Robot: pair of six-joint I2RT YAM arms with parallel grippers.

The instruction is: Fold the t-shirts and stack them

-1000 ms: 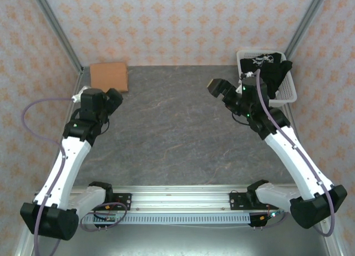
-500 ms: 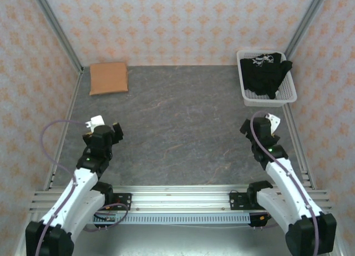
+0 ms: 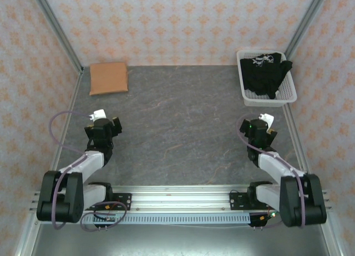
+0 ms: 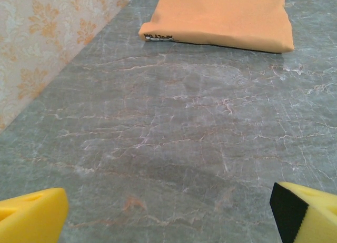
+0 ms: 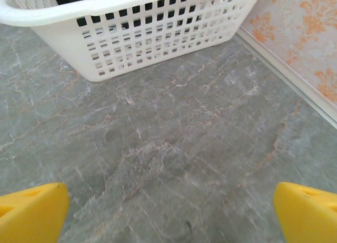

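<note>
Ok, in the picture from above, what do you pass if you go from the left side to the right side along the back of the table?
orange t-shirt, folded flat → bare grey table → white mesh basket, with the black t-shirt bunched inside it

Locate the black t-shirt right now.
Top view: the black t-shirt lies bunched in the white mesh basket at the far right corner of the table, across from the folded orange t-shirt at far left.
</note>
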